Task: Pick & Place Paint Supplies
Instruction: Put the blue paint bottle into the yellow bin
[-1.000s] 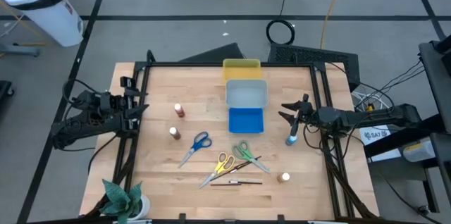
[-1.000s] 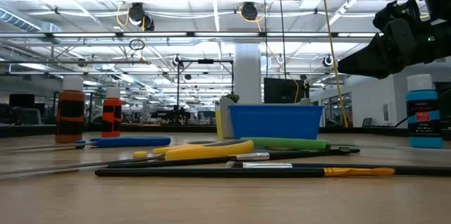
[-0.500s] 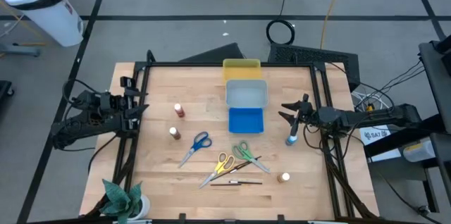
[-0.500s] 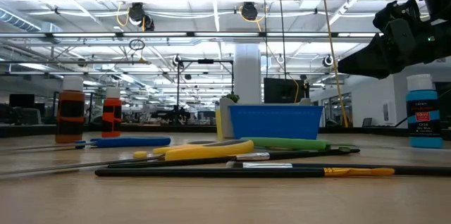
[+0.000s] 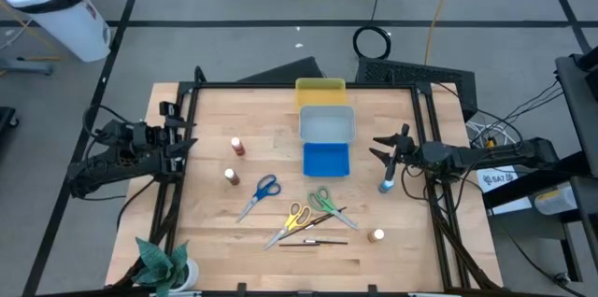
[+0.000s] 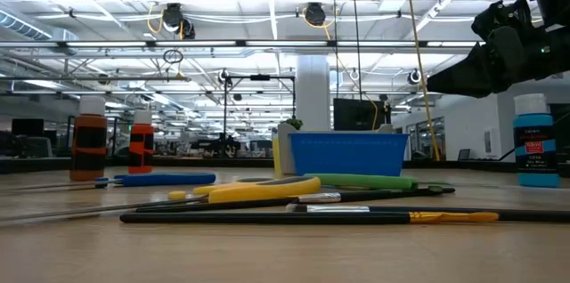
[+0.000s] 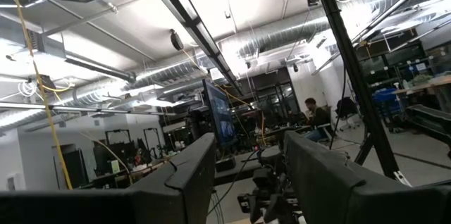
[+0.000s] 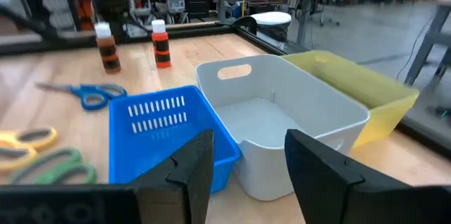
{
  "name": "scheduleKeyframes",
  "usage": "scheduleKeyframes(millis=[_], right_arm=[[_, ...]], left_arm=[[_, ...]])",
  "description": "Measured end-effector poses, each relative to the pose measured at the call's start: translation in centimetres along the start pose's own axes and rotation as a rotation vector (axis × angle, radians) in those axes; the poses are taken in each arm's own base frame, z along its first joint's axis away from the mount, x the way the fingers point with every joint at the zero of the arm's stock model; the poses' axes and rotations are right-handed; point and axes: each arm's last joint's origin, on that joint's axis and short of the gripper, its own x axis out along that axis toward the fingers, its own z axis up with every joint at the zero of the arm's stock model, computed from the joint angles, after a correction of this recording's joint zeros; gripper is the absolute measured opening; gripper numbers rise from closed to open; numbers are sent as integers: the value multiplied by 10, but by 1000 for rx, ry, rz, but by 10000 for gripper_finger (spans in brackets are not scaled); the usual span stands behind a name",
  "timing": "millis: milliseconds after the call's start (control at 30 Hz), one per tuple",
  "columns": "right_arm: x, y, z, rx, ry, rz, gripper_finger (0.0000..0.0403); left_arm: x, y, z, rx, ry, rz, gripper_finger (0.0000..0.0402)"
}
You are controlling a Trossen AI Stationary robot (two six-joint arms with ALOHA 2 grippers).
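Four small paint bottles stand upright on the wooden table: red (image 5: 238,147), brown (image 5: 231,176), blue (image 5: 386,185) and whitish (image 5: 377,235). Blue-handled scissors (image 5: 262,190), yellow-handled scissors (image 5: 291,220), green-handled scissors (image 5: 325,204) and thin dark brushes (image 5: 313,239) lie flat near the middle front. My left gripper (image 5: 187,134) hangs open at the table's left edge, lifted and pointing inward. My right gripper (image 5: 381,148) stands open at the right side, just beyond the blue bottle and facing the trays. Nothing is between either pair of fingers (image 7: 246,175) (image 8: 246,175).
A yellow tray (image 5: 320,90), a grey tray (image 5: 326,124) and a blue tray (image 5: 326,159) stand in a row from the far edge toward the middle. A green plant (image 5: 161,264) sits at the near left corner. A dark frame (image 5: 430,129) borders the table.
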Motion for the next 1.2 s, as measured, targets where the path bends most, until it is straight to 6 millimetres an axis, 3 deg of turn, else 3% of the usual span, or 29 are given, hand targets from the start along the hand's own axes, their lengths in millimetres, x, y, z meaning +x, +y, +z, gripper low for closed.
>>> scheduleKeyframes(millis=[167,467,867,1033,1200], right_arm=[[0,0,0,-79,0,0,161],[0,0,0,-71,-2,1,161],[-4,2,27,324,-256,101,160],[-7,1,38,401,-359,121,163],[-15,11,53,244,-457,374,190]], left_arm=[[0,0,0,0,0,0,182],[0,0,0,0,0,0,182],[0,0,0,0,0,0,182],[0,0,0,0,0,0,182],[0,0,0,0,0,0,182]])
